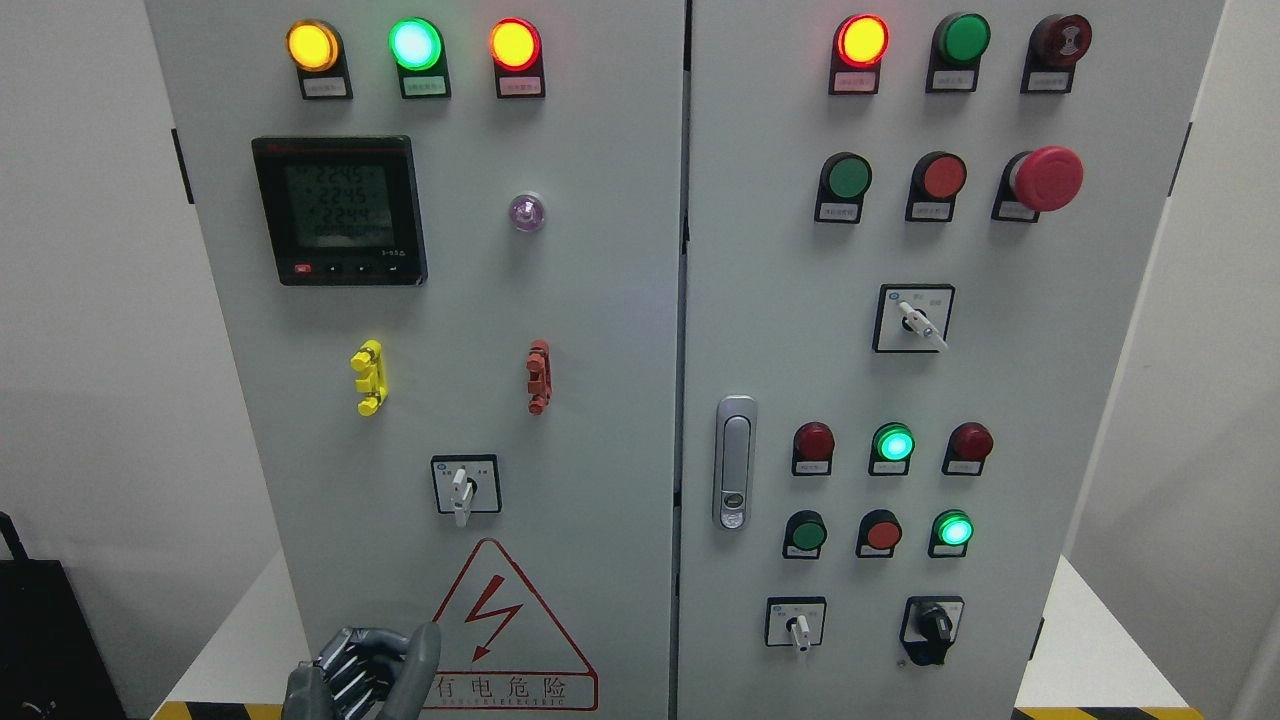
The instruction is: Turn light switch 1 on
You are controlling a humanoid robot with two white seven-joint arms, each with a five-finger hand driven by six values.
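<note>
Head view: the grey cabinet [600, 300] fills the frame, its left door carrying a meter [340, 210]. The left hand [365, 672] shows at the bottom edge, fingers curled, holding nothing. The white-handled switch [464, 485] lies at one o'clock from it, well apart, handle pointing down.
</note>
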